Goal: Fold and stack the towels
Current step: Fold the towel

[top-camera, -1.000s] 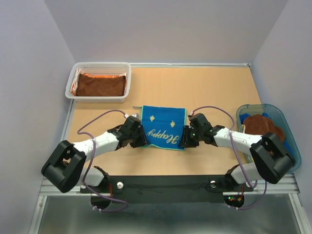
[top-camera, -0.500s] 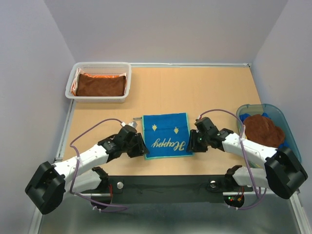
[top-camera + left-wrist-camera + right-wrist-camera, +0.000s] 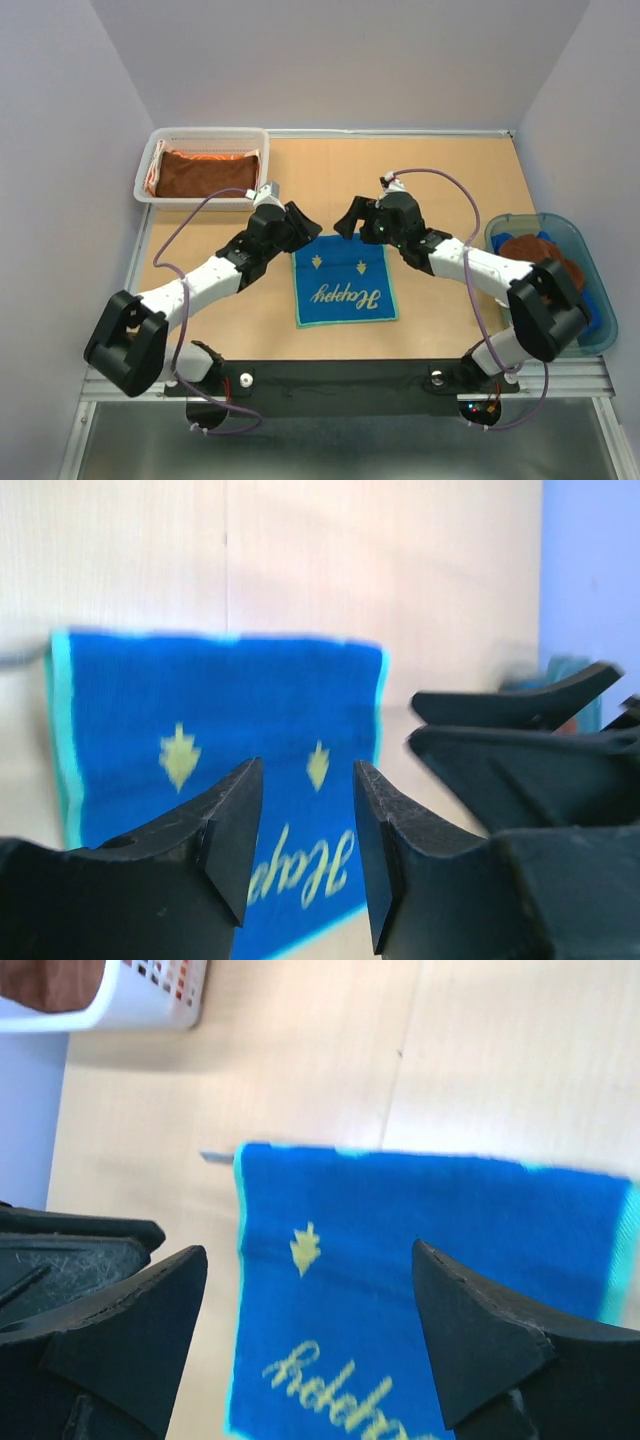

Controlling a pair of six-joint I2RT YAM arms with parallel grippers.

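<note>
Wooden table (image 3: 440, 180): blue towel (image 3: 343, 282) lies flat at centre. Left gripper (image 3: 303, 222), jaws narrowly parted and empty, has moved from the towel's 9 o'clock edge to its 11 o'clock corner. Right gripper (image 3: 350, 217), now wide and empty, stands at 12 o'clock.

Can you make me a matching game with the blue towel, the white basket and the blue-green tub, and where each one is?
Things:
1. blue towel
2. white basket
3. blue-green tub

Places:
A. at the right edge of the table
B. in the far left corner
C. lying flat in the middle

Pairs: 1-C, 2-B, 3-A
</note>
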